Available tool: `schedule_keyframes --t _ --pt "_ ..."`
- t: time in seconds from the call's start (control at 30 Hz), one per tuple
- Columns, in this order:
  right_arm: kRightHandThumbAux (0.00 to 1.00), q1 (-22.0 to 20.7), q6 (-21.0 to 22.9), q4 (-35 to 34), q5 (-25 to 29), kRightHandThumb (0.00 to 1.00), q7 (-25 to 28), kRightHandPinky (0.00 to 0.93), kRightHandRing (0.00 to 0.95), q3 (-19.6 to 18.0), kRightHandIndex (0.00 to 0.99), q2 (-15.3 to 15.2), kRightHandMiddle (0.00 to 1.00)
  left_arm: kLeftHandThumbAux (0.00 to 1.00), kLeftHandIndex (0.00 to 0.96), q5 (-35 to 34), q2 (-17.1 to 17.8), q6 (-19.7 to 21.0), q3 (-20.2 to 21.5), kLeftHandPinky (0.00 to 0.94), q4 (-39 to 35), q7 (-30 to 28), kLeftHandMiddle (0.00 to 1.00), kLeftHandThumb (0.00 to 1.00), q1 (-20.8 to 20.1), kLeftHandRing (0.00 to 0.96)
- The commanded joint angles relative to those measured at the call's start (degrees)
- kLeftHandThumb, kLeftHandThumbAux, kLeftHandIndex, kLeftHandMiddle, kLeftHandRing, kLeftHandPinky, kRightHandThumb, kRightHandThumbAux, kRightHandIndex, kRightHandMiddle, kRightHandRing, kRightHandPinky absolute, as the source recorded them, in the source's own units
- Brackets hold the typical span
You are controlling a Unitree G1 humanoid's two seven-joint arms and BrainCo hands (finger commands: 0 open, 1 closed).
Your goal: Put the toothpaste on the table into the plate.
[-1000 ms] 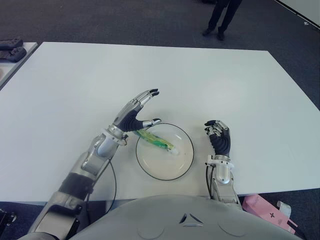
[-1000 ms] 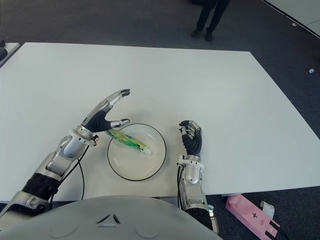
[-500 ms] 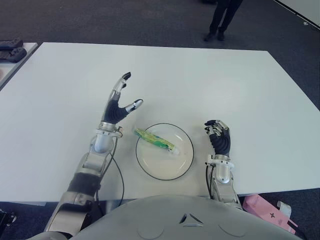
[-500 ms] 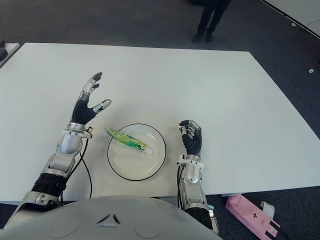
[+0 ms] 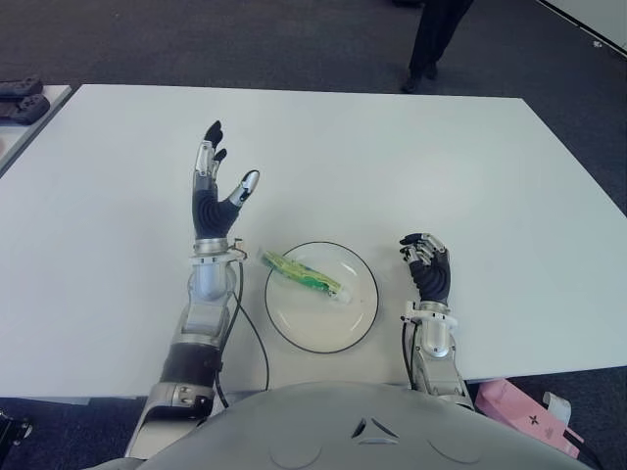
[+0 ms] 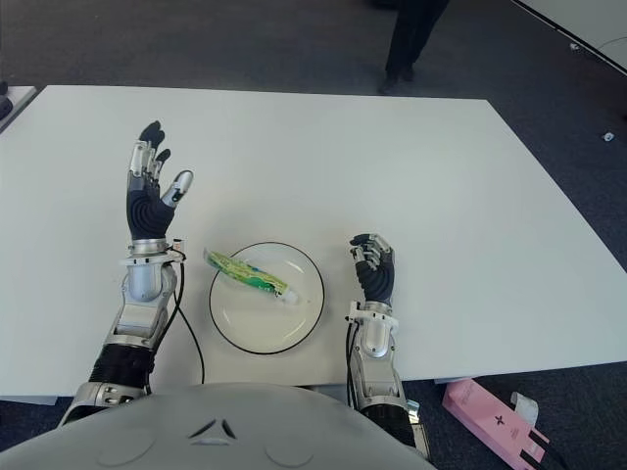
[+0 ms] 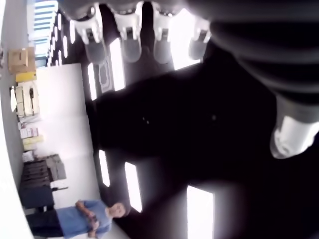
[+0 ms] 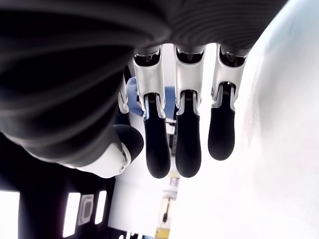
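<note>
Left eye view shows the toothpaste (image 5: 303,275) lying in the plate (image 5: 321,333), slanted across its upper left part with its green end out over the rim at about 10 o'clock. The placing looks done. The left hand (image 5: 214,193) stands upright at 10 o'clock from the plate, clear of it, fingers spread wide and holding nothing. What remains, I judge, is to draw that arm away without sweeping low over the rim, where a brush against the overhanging end could tip the tube out. The right hand (image 5: 428,270) shows at 3 o'clock of the plate, fingers loosely bent and empty. Little is in the way: the table (image 5: 392,157) is bare around the plate. A pink box (image 5: 514,409) lies off the table's near edge at 5 o'clock, and a person's legs (image 5: 431,44) stand beyond the far edge at 12 o'clock.
</note>
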Motion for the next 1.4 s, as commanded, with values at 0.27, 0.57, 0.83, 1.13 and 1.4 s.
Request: schedule_keyframes --t 0.27,0.57,0.83,1.13,1.4 --pt "0.73 0.47 1.14 2.05 -0.59 0.707 -0.22 0.533 0.522 0.3 0.429 0.18 0.496 0.651 0.249 -11.61 -7.62 4.55 7.04 0.029 -0.67 4.18 0.076 0.168 1.32 0.015" --pt "0.729 0.1 1.01 2.07 -0.67 0.704 -0.11 0.515 0.507 0.36 0.428 -0.01 0.493 0.734 0.372 -11.93 -9.16 4.96 7.22 0.185 0.16 6.18 0.184 0.182 2.53 0.125" --pt "0.729 -0.47 0.06 2.57 -0.26 0.705 0.38 0.527 0.509 0.53 0.428 -0.14 0.488 0.849 0.491 -12.14 -5.88 -1.13 8.77 0.365 13.06 1.9 0.356 0.258 4.56 0.317" --pt "0.728 -0.97 0.04 2.93 0.47 0.71 0.76 0.53 0.514 0.24 0.431 -0.14 0.489 0.721 0.44 -8.89 -2.61 -0.32 6.74 0.533 13.53 -3.06 0.534 0.683 5.08 0.53" --pt "0.728 -1.12 0.04 3.11 0.54 0.71 0.97 0.521 0.514 -0.04 0.431 -0.39 0.497 0.717 0.436 -3.79 -1.63 5.71 5.33 0.582 10.41 -3.16 0.595 0.704 7.44 0.587"
